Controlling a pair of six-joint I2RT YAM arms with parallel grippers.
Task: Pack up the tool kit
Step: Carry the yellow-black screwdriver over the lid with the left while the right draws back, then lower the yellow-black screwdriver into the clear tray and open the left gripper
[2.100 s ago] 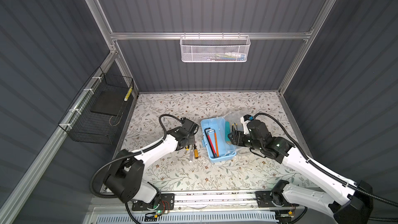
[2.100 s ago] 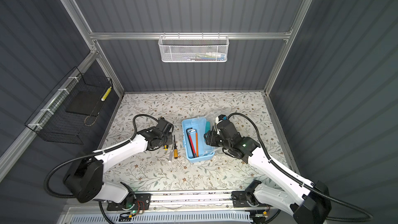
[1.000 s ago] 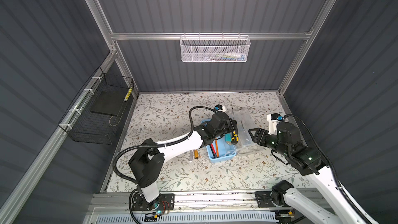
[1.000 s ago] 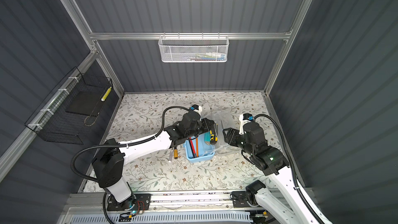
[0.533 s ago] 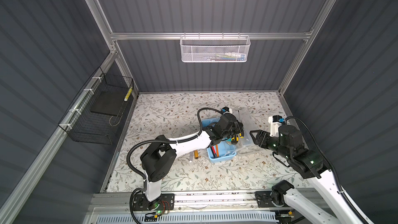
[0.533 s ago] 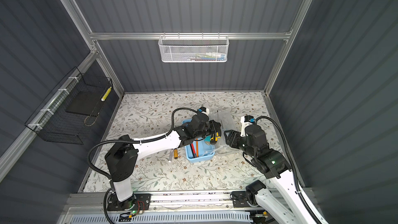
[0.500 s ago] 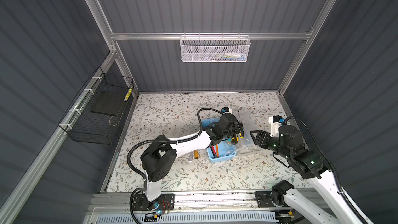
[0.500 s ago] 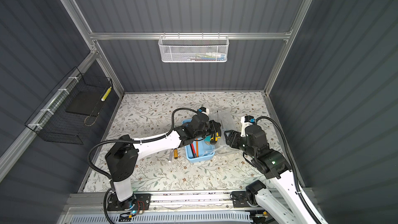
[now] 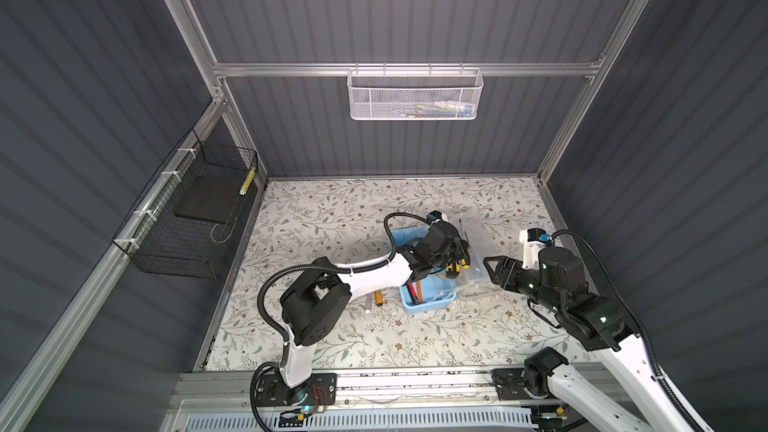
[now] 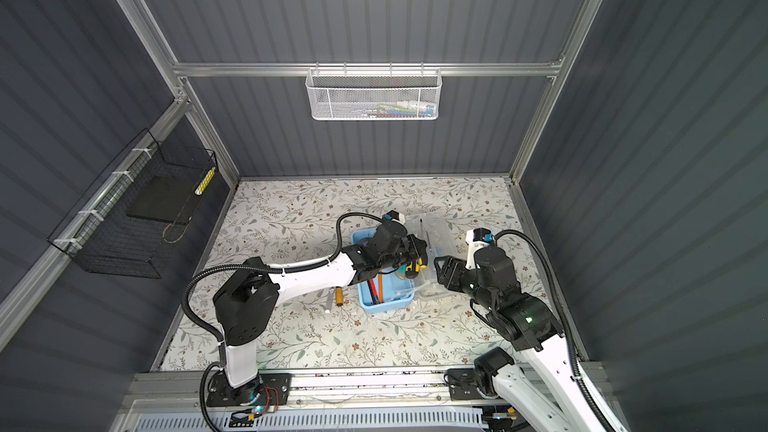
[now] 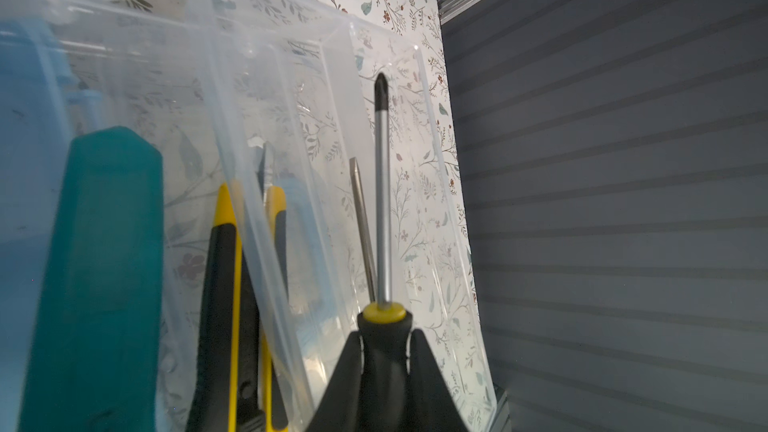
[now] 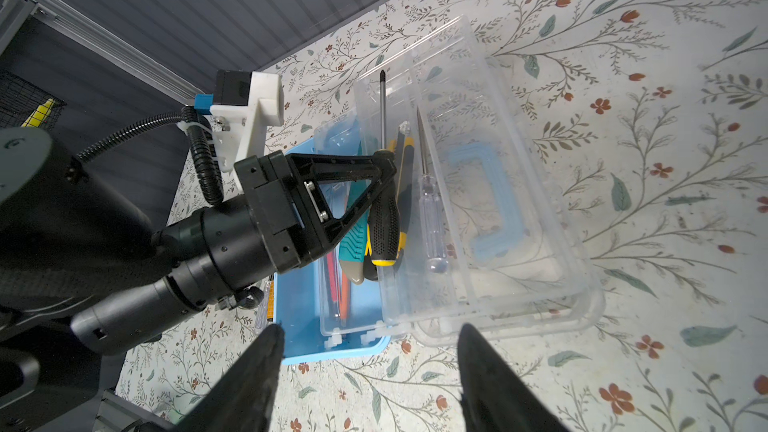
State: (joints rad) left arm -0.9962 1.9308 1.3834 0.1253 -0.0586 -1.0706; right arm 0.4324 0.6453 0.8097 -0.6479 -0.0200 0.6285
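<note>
The light-blue tool box (image 9: 428, 303) (image 10: 384, 305) (image 12: 299, 317) lies open mid-mat, its clear lid (image 12: 490, 184) (image 9: 478, 238) folded out to the right with the blue handle (image 12: 486, 201) showing through. My left gripper (image 11: 384, 336) (image 9: 457, 255) (image 12: 386, 160) is shut on a black-and-yellow screwdriver (image 11: 382, 201) (image 12: 384, 218), held over the seam between box and lid. A yellow-black utility knife (image 12: 405, 176) and a teal tool (image 11: 108, 263) lie below it. A clear-handled screwdriver (image 12: 432, 209) rests in the lid. My right gripper (image 12: 368, 330) (image 9: 490, 270) hangs open and empty, right of the box.
Two small screwdrivers (image 9: 376, 299) lie on the mat left of the box. A white mesh basket (image 9: 415, 95) hangs on the back wall and a black wire basket (image 9: 191, 218) on the left wall. Red and orange tools (image 12: 336, 280) lie in the box.
My left gripper has carried the screwdriver from the mat left of the box across to above the box and lid. My right gripper has drawn back to the right, still open.
</note>
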